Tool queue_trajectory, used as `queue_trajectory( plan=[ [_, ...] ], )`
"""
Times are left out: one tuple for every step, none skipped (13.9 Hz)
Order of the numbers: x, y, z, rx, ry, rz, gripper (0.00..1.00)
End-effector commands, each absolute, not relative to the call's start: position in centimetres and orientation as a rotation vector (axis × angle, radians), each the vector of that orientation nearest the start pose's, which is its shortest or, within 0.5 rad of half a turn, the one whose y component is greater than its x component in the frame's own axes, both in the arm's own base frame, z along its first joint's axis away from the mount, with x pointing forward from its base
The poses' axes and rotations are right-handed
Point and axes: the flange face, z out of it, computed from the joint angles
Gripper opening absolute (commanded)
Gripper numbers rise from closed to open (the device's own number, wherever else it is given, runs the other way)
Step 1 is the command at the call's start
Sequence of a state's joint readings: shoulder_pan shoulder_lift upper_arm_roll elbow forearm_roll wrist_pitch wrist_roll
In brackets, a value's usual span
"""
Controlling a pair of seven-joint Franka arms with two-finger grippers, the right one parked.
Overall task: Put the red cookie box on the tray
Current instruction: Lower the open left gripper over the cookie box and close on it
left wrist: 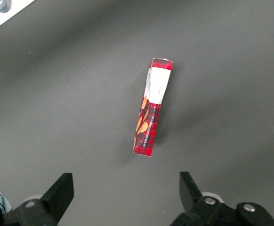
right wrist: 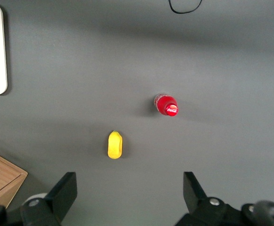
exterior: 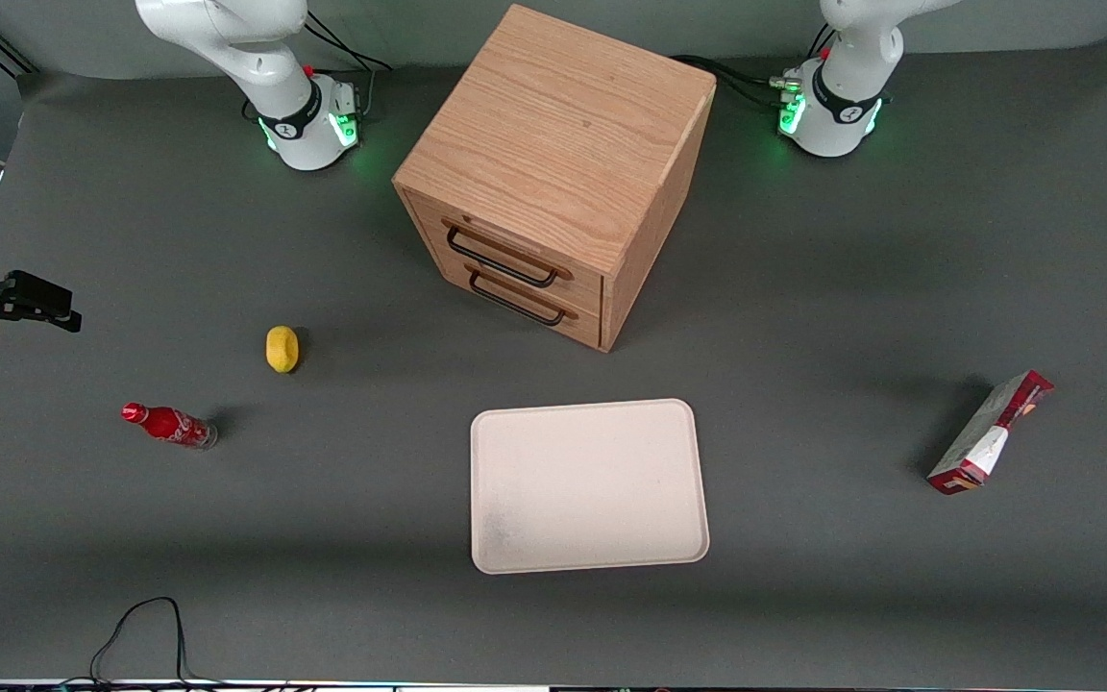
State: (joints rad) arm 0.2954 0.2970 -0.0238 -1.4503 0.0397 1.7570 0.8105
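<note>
your hand hangs wide above the red cookie box; lower, grip it, then carry to the tray.

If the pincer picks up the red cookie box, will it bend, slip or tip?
The red cookie box, a thin carton on the table, probably stays stiff but could crush. It looks light. The open pincer hangs above it; gripped off-centre, the long box may tilt.

Even, soft overhead light falls on the dull grey table, with no glare. The wooden cabinet and red cookie box cast faint, blurred shadows. Green lamps glow at the arm bases; all views are sharp.
</note>
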Motion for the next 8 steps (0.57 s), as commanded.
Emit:
queue_trajectory(
  plan=[
    [60.8,17.1,51.4,-2.984,0.885,0.055,1.00],
    [60.4,17.0,51.2,-2.984,0.900,0.065,1.00],
    [60.1,16.7,51.5,-2.977,0.919,0.064,1.00],
    [59.7,15.9,51.5,-2.972,0.935,0.069,1.00],
    [59.2,15.7,51.6,-2.965,0.934,0.048,1.00],
    [58.6,15.5,51.2,-2.961,0.935,0.038,1.00],
    [58.7,15.4,50.9,-2.954,0.932,0.019,1.00],
    [59.0,15.4,50.4,-2.956,0.930,0.015,1.00]
  ],
)
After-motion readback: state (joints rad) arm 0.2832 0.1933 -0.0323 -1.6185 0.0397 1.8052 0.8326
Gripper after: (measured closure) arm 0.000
